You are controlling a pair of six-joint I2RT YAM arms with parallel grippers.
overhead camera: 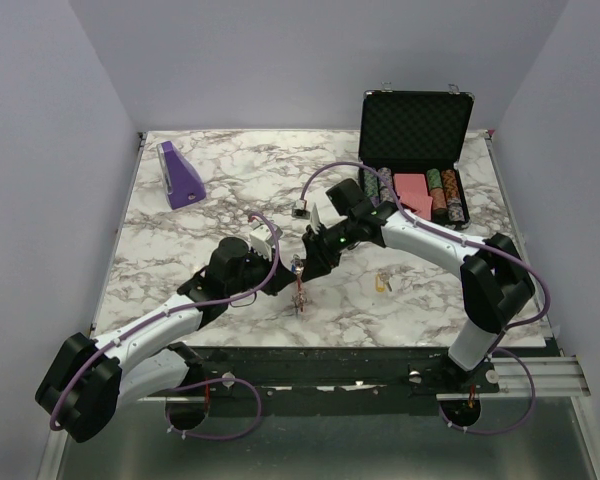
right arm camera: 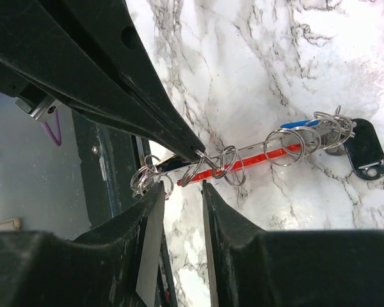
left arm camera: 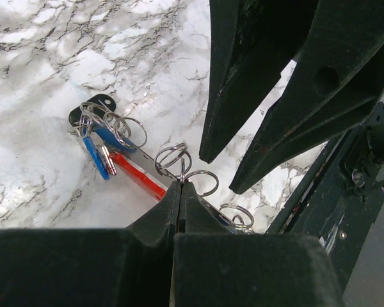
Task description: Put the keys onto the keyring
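Over the middle of the surface (overhead camera: 230, 180), from above, both arms converge on the keyring (overhead camera: 300, 290). A yellow key (overhead camera: 381, 283) lies apart on the right arm's side, with open marble around it.

Left wrist: the left end effector (left arm camera: 180, 187) is pinched closed on the keyring, whose long axis runs away up-left toward a blue key (left arm camera: 96, 157).

Right wrist: the right end effector (right arm camera: 182, 188) is slightly parted and empty, with the rings just beyond its tips.

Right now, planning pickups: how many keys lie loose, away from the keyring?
1: the yellow key on the table, right of the keyring. Others may be hidden.
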